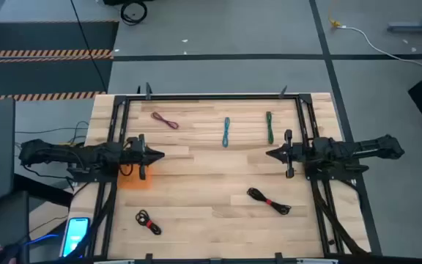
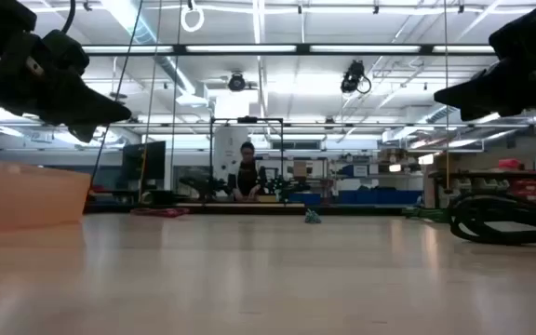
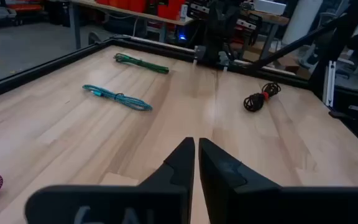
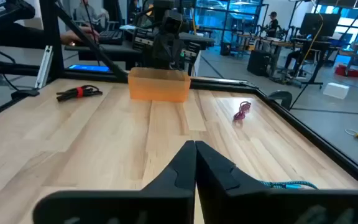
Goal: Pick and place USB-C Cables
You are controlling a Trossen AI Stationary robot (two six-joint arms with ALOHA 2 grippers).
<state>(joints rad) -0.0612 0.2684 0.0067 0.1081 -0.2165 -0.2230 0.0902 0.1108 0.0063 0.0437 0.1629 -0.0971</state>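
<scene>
Five bundled cables lie flat on the wooden table: a maroon one (image 1: 165, 120) far left, a teal one (image 1: 226, 131) far centre, a green one (image 1: 269, 127) far right, a black coil with a red tie (image 1: 148, 221) near left, and another (image 1: 269, 201) near right. My left gripper (image 1: 160, 155) hovers shut above the left side, next to an orange bin (image 1: 136, 174). My right gripper (image 1: 269, 153) hovers shut above the right side, facing it. The left wrist view shows the teal cable (image 3: 117, 98), the green cable (image 3: 142, 63) and a black coil (image 3: 260, 98). The right wrist view shows the maroon cable (image 4: 242, 111) and the other black coil (image 4: 79, 93).
A dark metal frame (image 1: 211, 96) runs round the table's edges. The translucent orange bin (image 4: 159, 84) stands at the left side under the left arm. A phone with a lit screen (image 1: 75, 235) lies off the near left corner. A person (image 2: 247, 172) stands far off in the room.
</scene>
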